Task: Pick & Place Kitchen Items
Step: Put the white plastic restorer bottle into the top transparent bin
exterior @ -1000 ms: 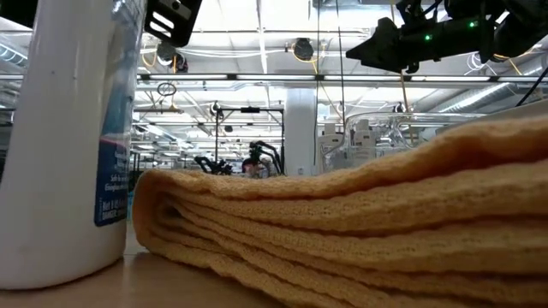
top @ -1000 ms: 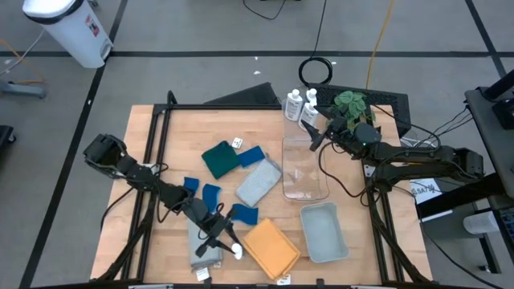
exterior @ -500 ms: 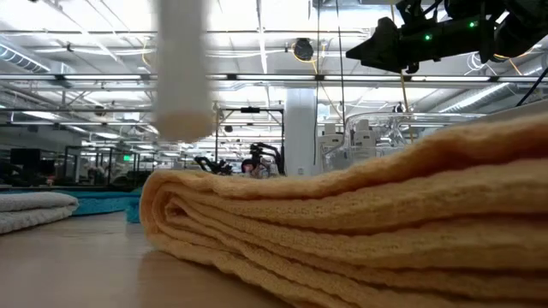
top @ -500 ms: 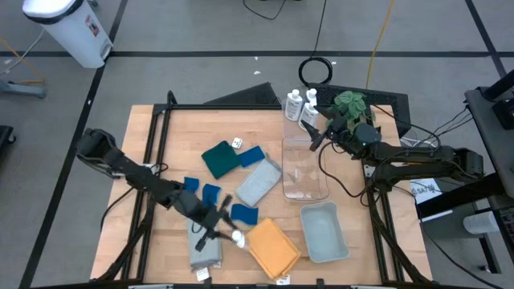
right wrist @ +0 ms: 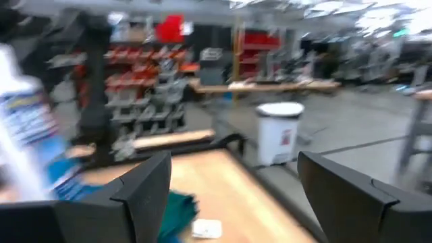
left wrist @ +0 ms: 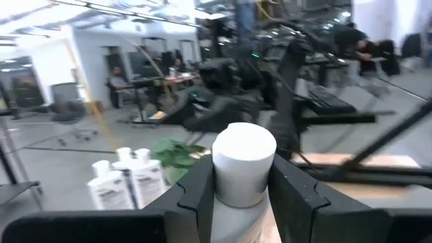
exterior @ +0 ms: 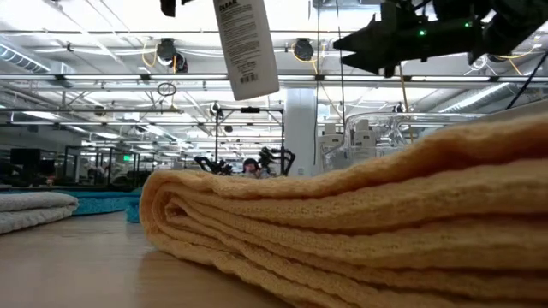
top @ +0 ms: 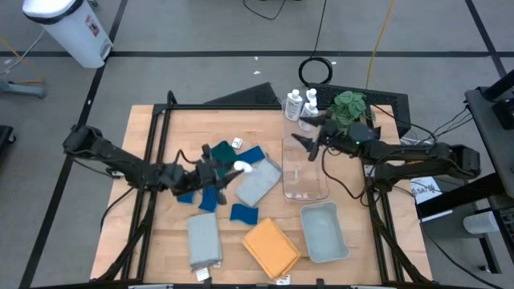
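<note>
A wide workshop hall with strip lights and racking lies behind my wooden table [top: 161,144]. Farthest left among the things, a folded grey cloth [top: 203,239] lies near the front edge. Above the blue sponges [top: 210,197] my left gripper [top: 229,170] is clamped on a small white bottle [top: 242,167], carried off the table; the left wrist view shows my two fingers [left wrist: 200,191] pressed to either side just below its cap [left wrist: 244,150]. I judge the bottle light and stiff, but smooth plastic and so liable to slip or swing; a hold on the body nearer the label would steady it better than this high one. Under and just past it lie a dark teal-green cloth [top: 218,160], another grey cloth [top: 257,183] and more sponges, soft and easily snagged. The orange cloth [top: 271,246] sits near the front. Next comes the clear bin [top: 305,189], with the pale tray [top: 324,233] in front of it. My right gripper [top: 302,144], fingers apart and empty, hovers over the bin's far end and looks likely to crowd a drop there. Three more bottles [top: 299,105] and a leafy plant [top: 350,104] stand at the back edge.
</note>
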You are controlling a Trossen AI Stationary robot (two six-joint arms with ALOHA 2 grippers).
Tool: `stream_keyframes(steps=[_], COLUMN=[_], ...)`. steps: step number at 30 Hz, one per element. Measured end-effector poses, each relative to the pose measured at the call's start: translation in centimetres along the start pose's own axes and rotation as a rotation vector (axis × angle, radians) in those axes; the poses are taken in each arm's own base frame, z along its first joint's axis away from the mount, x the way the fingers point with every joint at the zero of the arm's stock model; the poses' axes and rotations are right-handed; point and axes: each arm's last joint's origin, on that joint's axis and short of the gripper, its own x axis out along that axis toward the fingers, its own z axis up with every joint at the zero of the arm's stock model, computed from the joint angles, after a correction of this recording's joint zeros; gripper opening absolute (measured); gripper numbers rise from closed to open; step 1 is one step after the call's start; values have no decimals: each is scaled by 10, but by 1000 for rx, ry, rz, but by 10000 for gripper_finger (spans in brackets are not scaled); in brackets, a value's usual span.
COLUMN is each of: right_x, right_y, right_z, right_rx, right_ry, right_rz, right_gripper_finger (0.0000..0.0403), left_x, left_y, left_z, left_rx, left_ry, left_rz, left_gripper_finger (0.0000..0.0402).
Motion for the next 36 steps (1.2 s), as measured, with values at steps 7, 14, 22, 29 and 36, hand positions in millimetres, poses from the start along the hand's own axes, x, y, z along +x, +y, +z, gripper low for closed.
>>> stream_keyframes(steps=[7, 14, 22, 29, 36], right_x=[39, 79, 103, 101, 107], right_y=[26, 51, 69, 77, 80], right_z=[-12, -29, -41, -39, -43], right_rx=[-42, -104, -138, -151, -101], right_ry=[138, 206, 216, 225, 153], right_rz=[139, 226, 269, 296, 290], right_gripper_finger=[293, 293, 293, 293, 289], left_x=[15, 17, 17, 17, 19], left_y=[19, 21, 20, 20, 22], left_z=[4, 3, -1, -1, 4], left_rx=[-27, -28, -1, -11, -66], left_ry=[-13, -8, 35, 29, -24], left_rz=[77, 85, 88, 72, 20], left_gripper_finger=[112, 112, 112, 112, 112])
